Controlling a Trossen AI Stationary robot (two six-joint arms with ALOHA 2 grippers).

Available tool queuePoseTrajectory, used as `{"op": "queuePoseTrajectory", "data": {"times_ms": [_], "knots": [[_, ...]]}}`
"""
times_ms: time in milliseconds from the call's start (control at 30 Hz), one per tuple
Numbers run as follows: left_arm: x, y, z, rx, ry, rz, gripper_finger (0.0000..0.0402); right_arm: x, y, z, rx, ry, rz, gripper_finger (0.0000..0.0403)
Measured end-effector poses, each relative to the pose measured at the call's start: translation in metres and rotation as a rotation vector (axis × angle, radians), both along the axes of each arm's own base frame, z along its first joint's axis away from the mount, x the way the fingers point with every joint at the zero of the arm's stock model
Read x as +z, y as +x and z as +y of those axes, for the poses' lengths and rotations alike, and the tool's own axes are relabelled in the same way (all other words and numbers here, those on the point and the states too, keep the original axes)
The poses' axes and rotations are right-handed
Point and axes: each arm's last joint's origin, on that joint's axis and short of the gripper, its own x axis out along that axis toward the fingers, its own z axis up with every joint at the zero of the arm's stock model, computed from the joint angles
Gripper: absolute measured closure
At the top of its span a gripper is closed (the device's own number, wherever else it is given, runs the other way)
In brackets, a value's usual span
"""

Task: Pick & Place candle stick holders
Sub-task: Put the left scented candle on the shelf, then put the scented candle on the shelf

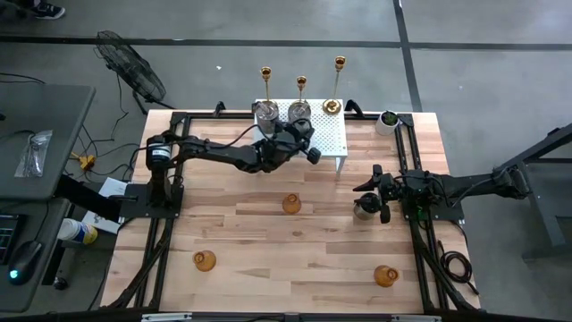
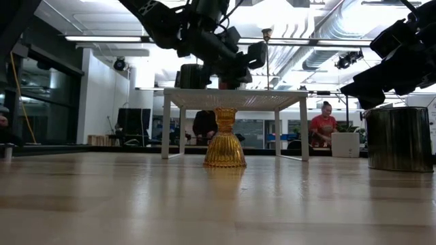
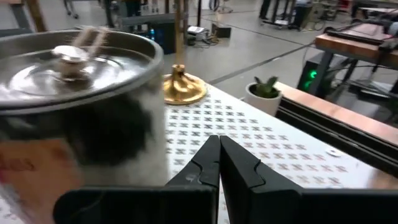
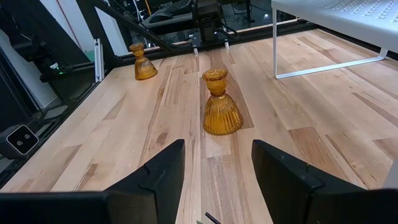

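A white perforated shelf (image 1: 326, 143) stands at the table's far middle. On it are three slim gold sticks (image 1: 301, 85) and two squat silver jars (image 1: 265, 112). My left gripper (image 1: 315, 156) hovers shut above the shelf, right beside a silver jar (image 3: 81, 93) and short of a gold stick's round base (image 3: 183, 87). My right gripper (image 4: 217, 168) waits open at the table's right side, pointing at an amber glass holder (image 4: 221, 112). A third silver jar (image 1: 364, 208) stands on the wood beside it. Amber holders (image 1: 205, 260) (image 1: 385, 275) stand nearer the front edge.
A small green plant in a white pot (image 1: 389, 119) stands at the far right corner, beyond the shelf. Black frame rails (image 1: 420, 241) run along the table's left and right sides. Bare wood lies between the amber holders (image 1: 295, 259).
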Motion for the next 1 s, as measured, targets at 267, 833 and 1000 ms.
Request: {"op": "queuePoseTrajectory", "data": {"times_ms": [267, 833, 1000], "knots": [[0.026, -0.002, -0.032, -0.125, 0.144, 0.028, 0.0401, 0.000, 0.000, 0.000, 0.000, 0.000, 0.000, 0.0224], [0.061, -0.078, -0.018, -0.559, 0.167, 0.082, 0.0401, 0.000, 0.000, 0.000, 0.000, 0.000, 0.002, 0.0224], [0.051, -0.108, -0.019, -0.646, 0.184, 0.004, 0.0401, 0.000, 0.000, 0.000, 0.000, 0.000, 0.002, 0.0224]]}}
